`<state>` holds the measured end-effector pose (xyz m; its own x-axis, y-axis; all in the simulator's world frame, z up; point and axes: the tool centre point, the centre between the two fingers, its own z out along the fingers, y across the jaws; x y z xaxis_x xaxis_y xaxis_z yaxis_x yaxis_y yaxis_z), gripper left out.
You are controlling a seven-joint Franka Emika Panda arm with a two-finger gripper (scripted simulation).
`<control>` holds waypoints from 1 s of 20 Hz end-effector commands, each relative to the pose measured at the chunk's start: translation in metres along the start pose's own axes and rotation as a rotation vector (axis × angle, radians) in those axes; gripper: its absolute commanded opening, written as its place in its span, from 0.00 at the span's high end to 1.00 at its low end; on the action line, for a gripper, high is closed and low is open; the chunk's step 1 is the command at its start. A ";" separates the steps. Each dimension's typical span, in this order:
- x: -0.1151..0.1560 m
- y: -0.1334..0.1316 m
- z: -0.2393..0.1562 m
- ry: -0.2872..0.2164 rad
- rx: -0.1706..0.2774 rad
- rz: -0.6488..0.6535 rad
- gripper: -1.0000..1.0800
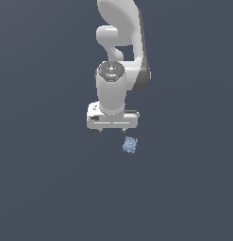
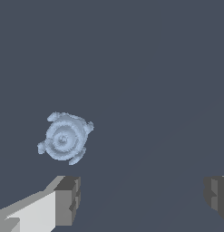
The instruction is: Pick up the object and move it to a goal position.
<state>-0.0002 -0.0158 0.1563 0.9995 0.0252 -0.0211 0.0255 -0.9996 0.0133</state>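
Note:
The object (image 1: 130,145) is a small pale-blue, bumpy, roundish lump lying on the dark grey floor. In the wrist view the object (image 2: 64,137) shows ringed ridges and small knobs around its rim. My gripper (image 1: 112,130) hangs from the white arm just above and to the exterior view's left of it. Two short fingertips (image 1: 101,130) poke out under the white gripper bar. My gripper (image 2: 143,197) is open in the wrist view, its fingers (image 2: 68,199) set wide apart with nothing between them. The object lies outside the gap, beside one finger.
The white arm (image 1: 119,56) rises behind the gripper toward the top of the exterior view. A plain dark grey floor (image 1: 52,188) surrounds everything.

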 end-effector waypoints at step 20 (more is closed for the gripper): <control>0.012 -0.071 0.051 0.015 0.013 0.282 0.04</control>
<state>0.0085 0.0496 0.1080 0.9727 -0.2320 -0.0049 -0.2320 -0.9727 0.0044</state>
